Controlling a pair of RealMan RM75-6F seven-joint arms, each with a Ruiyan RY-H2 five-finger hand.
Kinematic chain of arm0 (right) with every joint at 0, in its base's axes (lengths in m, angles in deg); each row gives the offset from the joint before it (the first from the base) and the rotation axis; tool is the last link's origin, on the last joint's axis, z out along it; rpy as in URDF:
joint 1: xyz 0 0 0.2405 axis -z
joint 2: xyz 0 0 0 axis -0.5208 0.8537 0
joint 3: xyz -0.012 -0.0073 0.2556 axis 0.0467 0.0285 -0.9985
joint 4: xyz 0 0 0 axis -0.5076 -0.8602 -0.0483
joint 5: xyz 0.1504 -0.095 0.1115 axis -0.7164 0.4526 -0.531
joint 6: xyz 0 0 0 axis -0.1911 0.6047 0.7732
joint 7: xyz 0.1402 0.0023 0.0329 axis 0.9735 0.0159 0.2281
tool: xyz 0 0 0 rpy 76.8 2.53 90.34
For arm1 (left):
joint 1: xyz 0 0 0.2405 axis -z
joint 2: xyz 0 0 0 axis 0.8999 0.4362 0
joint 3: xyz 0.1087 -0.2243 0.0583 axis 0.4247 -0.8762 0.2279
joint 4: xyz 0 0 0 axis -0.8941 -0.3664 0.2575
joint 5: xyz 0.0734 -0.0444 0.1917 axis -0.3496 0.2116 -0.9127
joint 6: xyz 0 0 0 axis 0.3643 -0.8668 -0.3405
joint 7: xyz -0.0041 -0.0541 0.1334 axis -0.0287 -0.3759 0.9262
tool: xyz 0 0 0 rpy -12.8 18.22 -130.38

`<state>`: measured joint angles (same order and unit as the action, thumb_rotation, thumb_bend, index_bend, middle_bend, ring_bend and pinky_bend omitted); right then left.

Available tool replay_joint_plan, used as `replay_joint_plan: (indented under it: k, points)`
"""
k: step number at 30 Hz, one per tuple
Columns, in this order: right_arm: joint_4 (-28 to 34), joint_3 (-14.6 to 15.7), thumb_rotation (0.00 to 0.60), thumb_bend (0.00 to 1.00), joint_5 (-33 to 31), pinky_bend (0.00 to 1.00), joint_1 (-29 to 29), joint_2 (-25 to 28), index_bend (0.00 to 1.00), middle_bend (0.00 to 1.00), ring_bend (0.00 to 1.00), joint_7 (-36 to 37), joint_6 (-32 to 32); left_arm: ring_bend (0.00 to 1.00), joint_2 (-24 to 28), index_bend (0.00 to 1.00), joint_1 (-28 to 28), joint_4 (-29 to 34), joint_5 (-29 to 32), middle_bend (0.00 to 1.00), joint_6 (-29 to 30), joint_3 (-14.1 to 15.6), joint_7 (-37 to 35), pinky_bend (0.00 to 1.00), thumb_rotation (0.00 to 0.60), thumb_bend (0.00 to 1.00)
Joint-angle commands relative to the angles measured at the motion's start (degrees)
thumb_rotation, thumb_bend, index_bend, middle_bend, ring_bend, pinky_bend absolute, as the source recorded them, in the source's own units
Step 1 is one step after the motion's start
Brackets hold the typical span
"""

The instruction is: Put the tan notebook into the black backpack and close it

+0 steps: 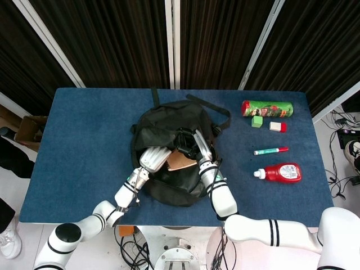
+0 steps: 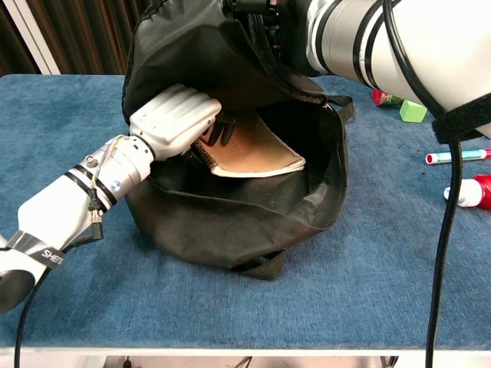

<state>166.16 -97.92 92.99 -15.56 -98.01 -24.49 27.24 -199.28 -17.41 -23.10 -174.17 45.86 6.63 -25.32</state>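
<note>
**Two hands at one bag: notebook partly inside**

Item 1, black backpack (image 2: pixel 230 222): stands mid-table on the blue table (image 1: pixel 84 129), mouth gaping toward me. I judge it is kept wide so the book can slide in flat.

Item 2, tan notebook (image 2: pixel 257 149): lies in the mouth of the backpack, spiral edge to my left, its near corner resting at the lip. Partly in, not yet seated; I reckon it needs a push deeper before any closing.

Item 3, left hand (image 2: pixel 175 119): fingers curled down over the spiral edge of the notebook, resting on it from above, which lets me steer the book inward.

Item 4, right hand (image 1: pixel 191 143): up at the top flap of the backpack, apparently lifting it to hold the opening apart. Whether the fingers actually pinch the fabric I cannot tell; dark hand against dark cloth.

Item 5, bystanders to my right, well apart from the bag: green can (image 1: pixel 268 108), green block (image 1: pixel 256 121), marker (image 1: pixel 270 151), red bottle (image 1: pixel 279 172).

Closure untouched so far.
</note>
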Motion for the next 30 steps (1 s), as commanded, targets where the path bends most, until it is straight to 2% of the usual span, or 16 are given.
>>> replay_joint_plan:
  k: [1,10,14,16,19,22,24,26,30]
  points:
    - [-0.81,0.15,0.600,0.65,0.18,0.24,0.00,-0.14,0.78,0.66,0.51,0.17,-0.20,0.40,4.40,0.33,-3.38,8.35,2.12,0.39,1.56,-0.58,3.42,0.45,0.600,0.04]
    - [-4.23,0.66,0.600,0.65,0.36,0.24,-0.06,-0.26,0.77,0.65,0.49,0.36,-1.72,0.39,16.89,0.33,-12.48,27.87,-1.06,0.38,12.47,4.50,6.94,0.45,0.600,0.03]
    - [-4.43,2.47,0.600,0.65,2.28,0.22,0.50,0.83,0.73,0.61,0.46,0.14,-4.01,0.39,23.41,0.33,-17.36,35.48,-1.90,0.38,17.11,7.08,5.58,0.45,0.600,0.03]
    - [-4.00,4.35,0.600,0.63,5.06,0.18,1.13,2.43,0.62,0.52,0.38,0.28,-7.24,0.39,27.19,0.33,-19.87,39.07,-1.69,0.38,18.84,8.27,3.78,0.45,0.600,0.03]
    - [-3.48,8.65,0.600,0.53,10.46,0.03,2.27,5.08,0.30,0.32,0.18,0.00,-12.24,0.39,32.29,0.34,-22.86,42.71,-1.01,0.39,20.61,9.32,1.65,0.45,0.600,0.03]
    - [-3.18,13.11,0.600,0.44,16.16,0.00,3.53,7.07,0.08,0.18,0.03,-0.45,-15.25,0.39,36.46,0.34,-25.38,44.06,0.66,0.39,21.87,9.20,-0.07,0.45,0.600,0.03]
    - [-2.67,16.14,0.600,0.33,19.58,0.00,4.22,8.68,0.01,0.08,0.00,-1.48,-16.66,0.39,38.56,0.34,-26.54,44.41,1.96,0.38,21.89,8.78,-1.24,0.45,0.600,0.03]
    - [-1.46,18.36,0.600,0.22,22.79,0.00,5.04,10.56,0.00,0.02,0.00,-2.57,-16.94,0.39,40.35,0.34,-27.46,44.77,3.23,0.38,21.72,8.31,-2.32,0.45,0.600,0.03]
    - [3.24,21.49,0.600,0.15,30.96,0.00,8.58,16.65,0.00,0.00,0.00,-3.61,-13.94,0.35,44.89,0.33,-29.48,46.61,6.44,0.35,20.54,7.38,-4.79,0.40,0.600,0.03]
